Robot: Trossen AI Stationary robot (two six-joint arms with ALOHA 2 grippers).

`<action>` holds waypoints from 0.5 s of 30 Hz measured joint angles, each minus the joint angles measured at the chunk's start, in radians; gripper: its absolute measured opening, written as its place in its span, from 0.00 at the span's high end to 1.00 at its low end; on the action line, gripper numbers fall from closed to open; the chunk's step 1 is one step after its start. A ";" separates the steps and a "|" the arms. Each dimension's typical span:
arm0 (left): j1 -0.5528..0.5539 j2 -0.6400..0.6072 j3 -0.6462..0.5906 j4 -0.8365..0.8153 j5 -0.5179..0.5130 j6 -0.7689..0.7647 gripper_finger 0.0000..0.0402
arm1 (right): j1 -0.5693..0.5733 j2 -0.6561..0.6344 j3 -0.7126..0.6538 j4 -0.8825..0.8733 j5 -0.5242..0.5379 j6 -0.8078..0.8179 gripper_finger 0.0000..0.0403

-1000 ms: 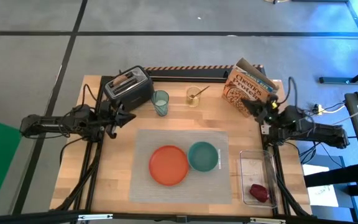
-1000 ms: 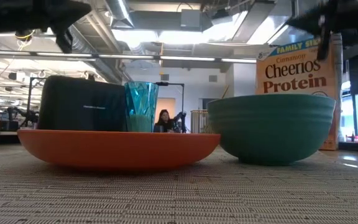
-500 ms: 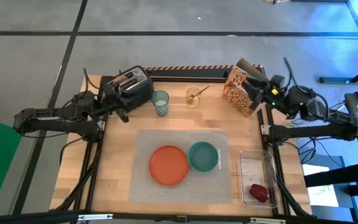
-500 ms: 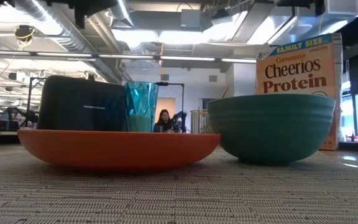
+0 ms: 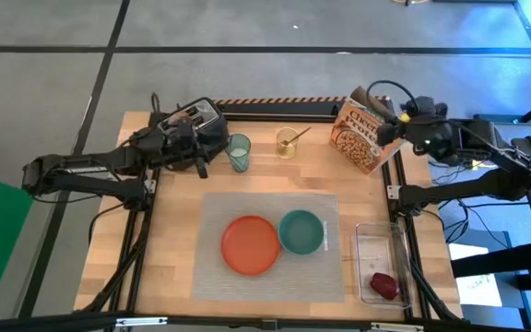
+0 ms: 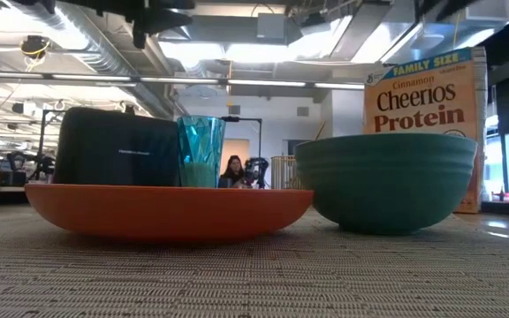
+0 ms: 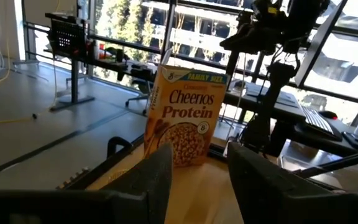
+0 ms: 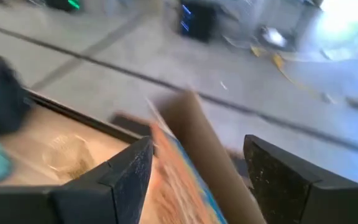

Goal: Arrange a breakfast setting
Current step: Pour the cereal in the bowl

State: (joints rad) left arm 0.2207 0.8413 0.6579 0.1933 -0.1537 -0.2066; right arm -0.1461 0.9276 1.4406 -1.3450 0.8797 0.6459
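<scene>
In the high view, the placemat (image 5: pixel 270 242) lies centre frame carrying the plate (image 5: pixel 250 245) and bowl (image 5: pixel 301 231), touching. The left gripper (image 5: pixel 187 148), fingers spread, hovers over the toaster (image 5: pixel 190 129) at upper left, likely for toast. The right gripper (image 5: pixel 396 120), spread, nears the cereal box (image 5: pixel 362 134) at upper right.

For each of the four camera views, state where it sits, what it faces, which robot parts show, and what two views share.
High: overhead, looking down on the table; both arms show.
Low: at placemat level, facing the orange plate and teal bowl.
Left wrist: faces the cereal box past open jaws.
Right wrist: looks down past open jaws at the box top.
Shared: both wrist views see the cereal box.
</scene>
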 joint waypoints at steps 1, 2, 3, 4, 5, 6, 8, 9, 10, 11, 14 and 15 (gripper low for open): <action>0.000 0.008 0.000 0.000 0.005 0.000 0.63 | -0.020 0.000 -0.001 -0.040 -0.035 0.035 0.41; 0.000 0.015 0.000 0.000 0.011 0.000 0.63 | -0.038 -0.002 -0.005 -0.068 -0.083 0.056 0.41; 0.000 0.022 0.000 0.000 0.016 0.000 0.63 | -0.054 -0.003 -0.010 -0.087 -0.130 0.057 0.41; 0.000 0.027 0.000 0.001 0.017 0.000 0.63 | -0.066 -0.004 -0.015 -0.097 -0.173 0.053 0.41; 0.000 0.032 0.000 0.001 0.018 0.000 0.63 | -0.073 -0.004 -0.016 -0.103 -0.212 0.039 0.41; 0.000 0.037 0.000 0.001 0.018 0.000 0.63 | -0.077 -0.004 -0.018 -0.106 -0.248 0.018 0.41; 0.000 0.043 0.000 0.001 0.018 0.001 0.63 | -0.078 -0.002 -0.025 -0.105 -0.308 -0.027 0.41; 0.000 0.044 0.000 0.002 0.018 0.007 0.63 | -0.078 -0.001 -0.035 -0.104 -0.313 -0.040 0.41; 0.000 0.044 0.000 0.002 0.019 0.013 0.63 | -0.078 0.000 -0.050 -0.105 -0.298 -0.047 0.42; 0.000 0.044 0.000 0.004 0.029 0.026 0.63 | -0.078 -0.002 -0.067 -0.109 -0.277 -0.051 0.43; 0.000 0.044 0.000 0.015 0.077 0.062 0.63 | -0.079 -0.010 -0.118 -0.120 -0.225 -0.053 0.46; -0.001 0.044 0.000 0.017 0.083 0.063 0.63 | -0.079 -0.011 -0.132 -0.118 -0.213 -0.053 0.48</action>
State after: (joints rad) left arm 0.2200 0.8849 0.6582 0.2100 -0.0708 -0.1436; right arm -0.2253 0.9165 1.3091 -1.4631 0.6664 0.5930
